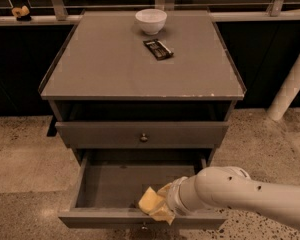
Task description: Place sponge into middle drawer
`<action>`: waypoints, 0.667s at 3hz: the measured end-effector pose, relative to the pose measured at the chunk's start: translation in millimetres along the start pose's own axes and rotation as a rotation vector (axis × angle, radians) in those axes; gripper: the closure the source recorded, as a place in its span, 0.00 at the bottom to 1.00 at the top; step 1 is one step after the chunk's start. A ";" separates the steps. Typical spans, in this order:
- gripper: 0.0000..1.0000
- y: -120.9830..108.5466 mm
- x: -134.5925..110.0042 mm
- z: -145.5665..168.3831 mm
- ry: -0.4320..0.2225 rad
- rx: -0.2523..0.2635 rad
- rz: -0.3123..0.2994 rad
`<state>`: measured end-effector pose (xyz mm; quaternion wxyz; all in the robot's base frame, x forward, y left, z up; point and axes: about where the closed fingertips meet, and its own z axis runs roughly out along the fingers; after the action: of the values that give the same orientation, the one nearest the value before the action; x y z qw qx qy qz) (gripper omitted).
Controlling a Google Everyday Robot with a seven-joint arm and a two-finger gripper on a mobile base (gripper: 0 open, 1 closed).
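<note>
Yellow, soft rectangular sponge (150, 202), light and squashy, is pinched mid-body by the gripper (165, 207) above the wide grey-brown middle drawer (112, 184), near its front edge.

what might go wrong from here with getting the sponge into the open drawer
1. The gripper holds the sponge right at the front wall of the middle drawer, not over the middle of its base. Released here, it might catch on the front rim or tumble out in front.
2. The arm crosses low over the drawer's front right rim, so dipping further might bump the drawer.
</note>
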<state>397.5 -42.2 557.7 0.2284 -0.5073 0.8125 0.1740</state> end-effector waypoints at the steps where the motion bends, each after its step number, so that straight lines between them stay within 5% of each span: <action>1: 1.00 -4.0 -2.9 4.1 -0.002 0.003 -0.006; 2: 1.00 -12.5 -6.8 9.8 -0.008 0.013 -0.008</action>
<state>413.3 -37.5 552.6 0.2354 -0.5084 0.8107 0.1699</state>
